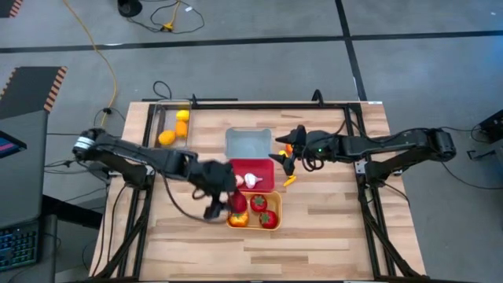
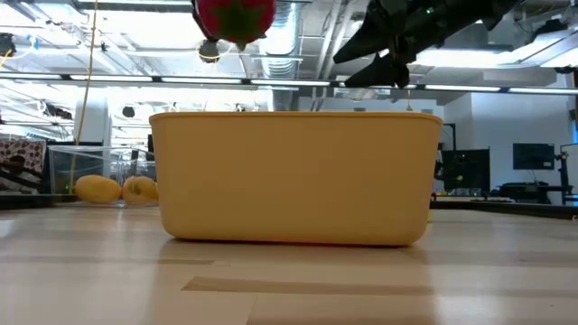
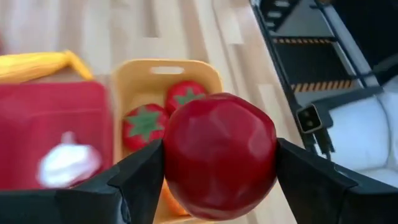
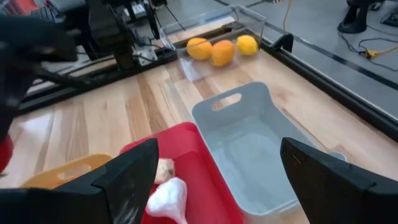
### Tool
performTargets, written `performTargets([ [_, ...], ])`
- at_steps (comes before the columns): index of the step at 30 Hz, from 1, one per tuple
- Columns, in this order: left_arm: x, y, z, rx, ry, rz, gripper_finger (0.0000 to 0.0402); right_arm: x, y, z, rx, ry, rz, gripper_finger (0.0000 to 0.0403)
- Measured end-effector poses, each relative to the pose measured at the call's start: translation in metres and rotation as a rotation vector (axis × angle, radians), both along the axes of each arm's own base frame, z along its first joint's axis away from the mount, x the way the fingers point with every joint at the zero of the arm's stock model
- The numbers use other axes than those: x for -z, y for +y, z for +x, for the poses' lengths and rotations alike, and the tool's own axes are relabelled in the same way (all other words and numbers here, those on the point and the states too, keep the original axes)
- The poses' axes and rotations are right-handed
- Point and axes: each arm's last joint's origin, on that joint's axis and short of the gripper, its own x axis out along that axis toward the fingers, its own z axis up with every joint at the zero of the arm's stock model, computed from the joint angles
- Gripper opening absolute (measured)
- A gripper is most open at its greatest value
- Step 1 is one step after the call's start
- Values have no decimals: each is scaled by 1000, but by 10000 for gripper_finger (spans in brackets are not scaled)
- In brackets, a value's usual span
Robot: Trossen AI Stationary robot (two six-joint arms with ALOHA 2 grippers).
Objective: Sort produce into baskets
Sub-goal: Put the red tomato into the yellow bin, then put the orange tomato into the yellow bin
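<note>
Wooden surface (image 1: 330, 228) carried the tubs. Left claw (image 3: 219, 163) was clenched on a red tomato (image 3: 219, 155), hanging over the orange tub (image 1: 253, 210), at its 9 o'clock edge. Right claw (image 1: 286, 154) hung released at the red tub's (image 1: 253, 174) 2 o'clock.

Grey floor (image 1: 259, 23) with dark seam lines, yellow cable (image 1: 98, 47); exposed ceiling ducts (image 2: 298, 23), monitors (image 2: 533, 156) behind.

Wooden table (image 1: 330, 220) bearing baskets (image 1: 253, 211)
</note>
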Motion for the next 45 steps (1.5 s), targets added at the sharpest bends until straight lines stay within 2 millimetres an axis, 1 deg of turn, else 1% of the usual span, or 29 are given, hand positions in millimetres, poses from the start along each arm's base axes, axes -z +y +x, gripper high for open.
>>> performTargets([
  [4,25,-22,13,31,61,46,274,2,1,0,-2,17,1,365],
  [7,46,-31,21,48,124,84,276,3,1,-1,-3,36,3,365],
  [12,72,-32,33,67,193,126,276,4,1,-1,-4,39,4,365],
  [15,76,-29,35,90,203,109,280,4,1,-1,-5,40,4,365],
  [18,76,-26,36,99,211,85,296,4,1,-1,-5,40,4,365],
  [25,76,-21,37,91,210,97,352,5,1,-2,-5,51,5,365],
  [28,75,-17,37,86,225,104,363,6,1,-3,-5,69,5,365],
  [34,58,-7,44,76,210,121,365,8,0,-3,-2,91,6,365],
  [38,43,-3,48,63,174,196,365,8,0,-3,-2,91,5,365],
  [42,28,3,47,33,183,287,365,8,0,-3,-1,91,5,365],
  [45,12,10,40,25,155,308,365,8,-4,-4,14,90,6,365],
])
